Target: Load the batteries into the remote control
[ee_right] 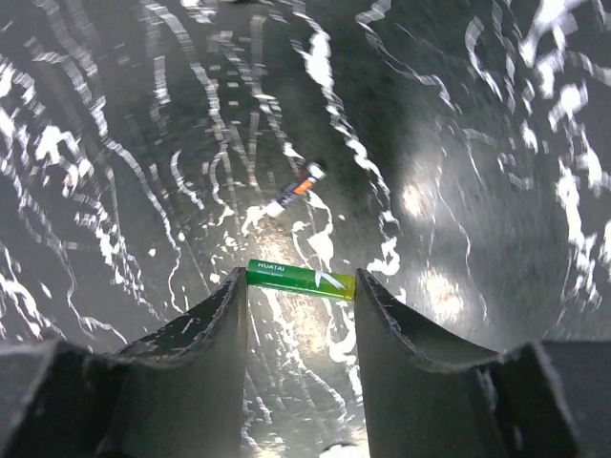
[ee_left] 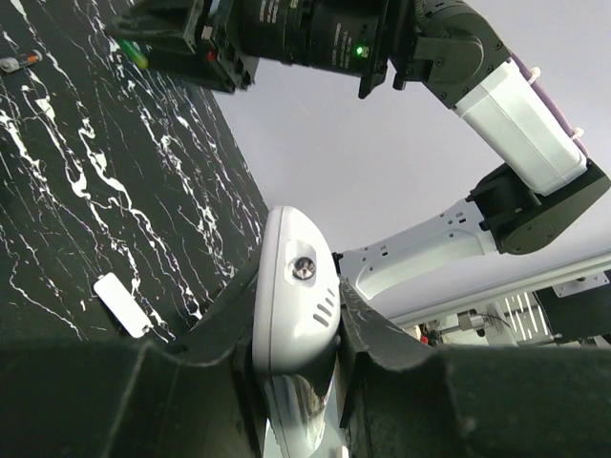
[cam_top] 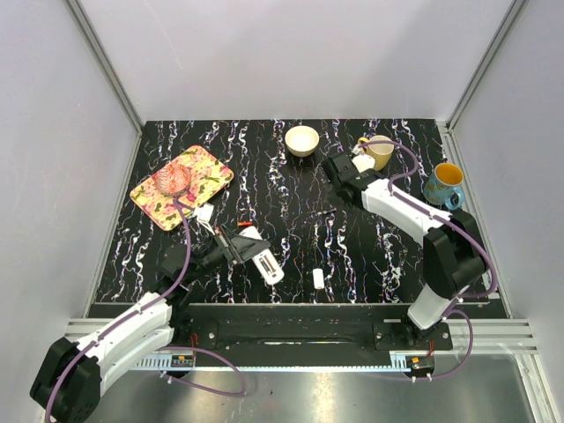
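Observation:
The remote control (cam_top: 267,263), a slim white bar, is clamped in my left gripper (cam_top: 247,248) near the table's front left. In the left wrist view its plain white back (ee_left: 291,315) fills the gap between the black fingers of the left gripper (ee_left: 298,286), with a screw and small slots showing. My right gripper (cam_top: 335,166) is at the back of the table, near the mugs. One green battery (ee_right: 301,280) spans the tips of the right gripper (ee_right: 301,283), held end to end above the dark table.
A small white lozenge piece (cam_top: 318,278) lies near the front edge. A tiny red, white and black piece (ee_right: 296,189) lies beyond the battery. A cream bowl (cam_top: 302,140) stands at the back middle, a tan mug (cam_top: 381,152) and a blue mug (cam_top: 443,184) at the back right, a floral tray (cam_top: 204,173) at the left.

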Robot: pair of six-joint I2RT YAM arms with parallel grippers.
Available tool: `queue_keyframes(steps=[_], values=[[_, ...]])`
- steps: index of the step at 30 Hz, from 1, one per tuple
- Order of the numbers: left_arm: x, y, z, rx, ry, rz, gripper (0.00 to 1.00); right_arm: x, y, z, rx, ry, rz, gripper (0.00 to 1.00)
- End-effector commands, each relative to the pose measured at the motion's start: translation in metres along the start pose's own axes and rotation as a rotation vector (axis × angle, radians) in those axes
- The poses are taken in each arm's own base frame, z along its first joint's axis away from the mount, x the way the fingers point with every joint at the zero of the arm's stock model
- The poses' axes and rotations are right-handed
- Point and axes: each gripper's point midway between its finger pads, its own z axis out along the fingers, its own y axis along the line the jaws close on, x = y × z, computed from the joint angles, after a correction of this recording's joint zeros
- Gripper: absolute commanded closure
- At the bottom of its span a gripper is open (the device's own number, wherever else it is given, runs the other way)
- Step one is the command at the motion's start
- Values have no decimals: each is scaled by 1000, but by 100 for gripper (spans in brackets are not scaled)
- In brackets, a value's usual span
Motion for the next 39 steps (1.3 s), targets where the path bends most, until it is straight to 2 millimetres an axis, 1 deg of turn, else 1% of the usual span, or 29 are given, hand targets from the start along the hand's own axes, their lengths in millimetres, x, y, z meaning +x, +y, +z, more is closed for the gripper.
queue_keyframes(steps=[1, 2, 4, 5, 7, 8, 11, 14, 16, 18, 19, 20, 21, 24, 25, 27, 30, 31, 32, 35, 38, 39], values=[[-14, -13, 2, 25, -62, 38, 100, 25, -30, 1, 289, 49, 469, 100], [-15, -12, 2, 21, -65, 35, 100, 35, -33, 6, 316, 79, 487, 100], [-16, -11, 2, 16, -70, 32, 100, 46, -28, 11, 320, 117, 556, 100], [-16, -10, 2, 13, -70, 30, 100, 54, -31, 17, 344, 128, 592, 100], [-17, -10, 2, 11, -76, 35, 100, 64, -32, 21, 357, 146, 616, 100], [-16, -8, 2, 2, -74, 34, 100, 72, -36, 25, 385, 152, 648, 100], [-17, -7, 1, 0, -83, 34, 100, 85, -41, 27, 416, 167, 686, 100], [-17, -5, 1, -12, -87, 33, 100, 90, -48, 28, 439, 149, 673, 100], [-16, -1, 1, -22, -86, 30, 100, 94, -54, 33, 464, 139, 647, 100], [-16, -1, 2, -22, -84, 30, 100, 95, -57, 35, 474, 138, 616, 100], [-17, -1, 3, -20, -85, 29, 100, 99, -58, 37, 481, 146, 606, 100], [-17, -2, 3, -15, -84, 29, 100, 101, -59, 39, 482, 153, 592, 98], [-17, -3, 3, -11, -82, 31, 100, 103, -59, 39, 479, 165, 582, 79], [-17, -1, 3, -18, -83, 30, 100, 109, -59, 41, 480, 186, 560, 68], [-17, -2, 3, -16, -82, 30, 100, 109, -59, 41, 477, 187, 559, 63], [-16, -2, 3, -15, -77, 28, 100, 108, -60, 40, 477, 187, 549, 58], [-15, 0, 3, -21, -73, 26, 100, 103, -56, 33, 448, 193, 541, 48], [-15, -1, 3, -20, -73, 30, 100, 98, -50, 28, 421, 196, 546, 42], [-14, 2, 3, -31, -71, 25, 100, 96, -48, 24, 407, 203, 533, 39], [-15, 1, 3, -32, -70, 27, 100, 87, -41, 11, 359, 207, 518, 28], [-16, 0, 3, -32, -73, 30, 100, 82, -41, -1, 335, 212, 504, 24], [-16, 0, 3, -31, -72, 32, 100, 80, -41, -4, 327, 209, 496, 25]])
